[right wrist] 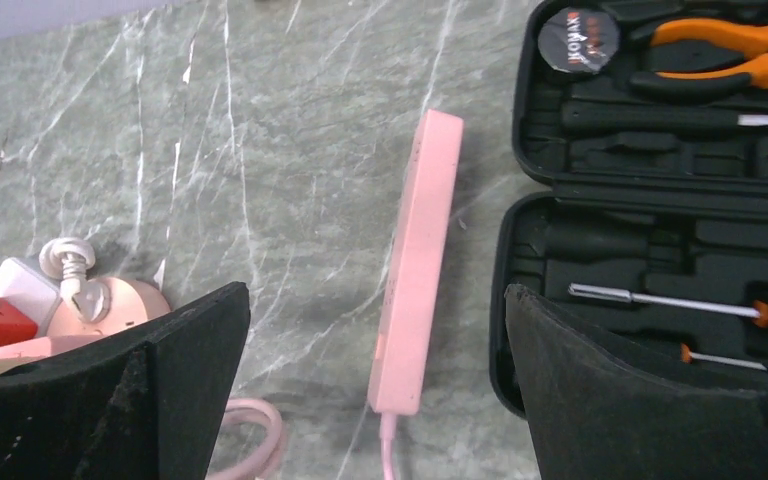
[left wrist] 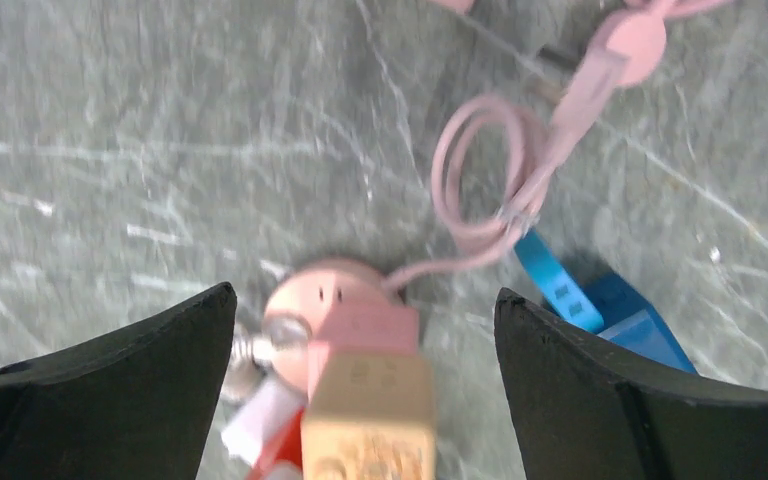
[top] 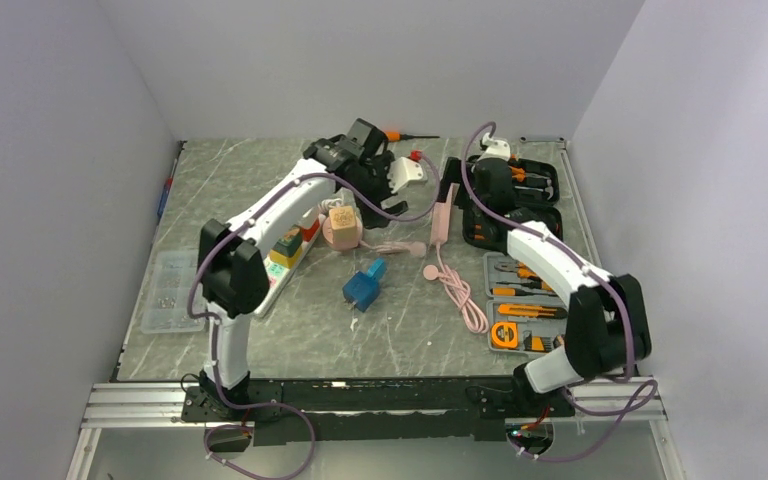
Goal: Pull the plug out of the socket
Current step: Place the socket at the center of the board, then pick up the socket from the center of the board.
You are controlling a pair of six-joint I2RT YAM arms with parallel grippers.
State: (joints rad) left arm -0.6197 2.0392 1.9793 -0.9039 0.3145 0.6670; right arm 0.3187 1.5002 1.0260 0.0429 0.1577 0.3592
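Grey marbled tabletop [top: 220, 170], plain pale lilac walls [top: 360, 60]

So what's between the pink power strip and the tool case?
Only bare table separates the pink power strip from the tool case; right wrist view.

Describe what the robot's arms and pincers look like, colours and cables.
The left arm and right arm have white shells with black joints. A lilac cable loops along each. The left pincer and right pincer have broad, matte black fingers with curved inner edges.

left gripper [left wrist: 362, 296] jaws wide apart; right gripper [right wrist: 375, 292] likewise
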